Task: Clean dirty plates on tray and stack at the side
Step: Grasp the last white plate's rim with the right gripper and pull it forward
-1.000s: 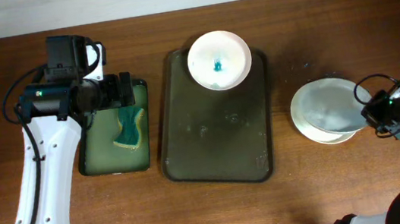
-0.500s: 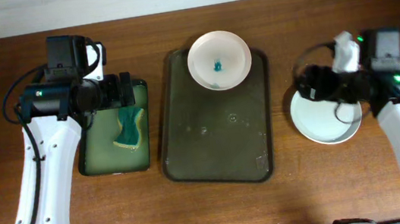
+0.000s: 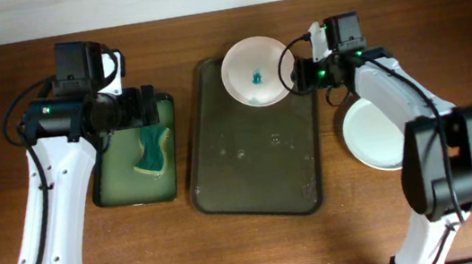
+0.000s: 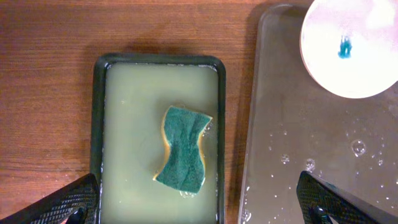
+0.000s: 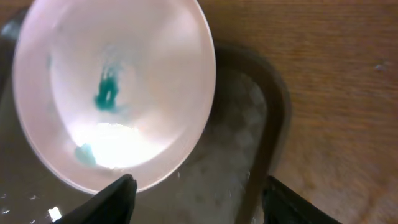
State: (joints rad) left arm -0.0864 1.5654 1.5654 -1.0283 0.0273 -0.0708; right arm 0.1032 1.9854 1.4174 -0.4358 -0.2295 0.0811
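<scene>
right gripper, fingers apart, hovers beside the smeared plate in the tray's far right corner. clean plates lie right of the tray. left gripper hangs spread wide above the sponge.

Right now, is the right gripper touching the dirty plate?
Cannot tell. In the right wrist view the open right gripper has one fingertip overlapping the plate rim, but neither contact nor a gap shows plainly.
</scene>
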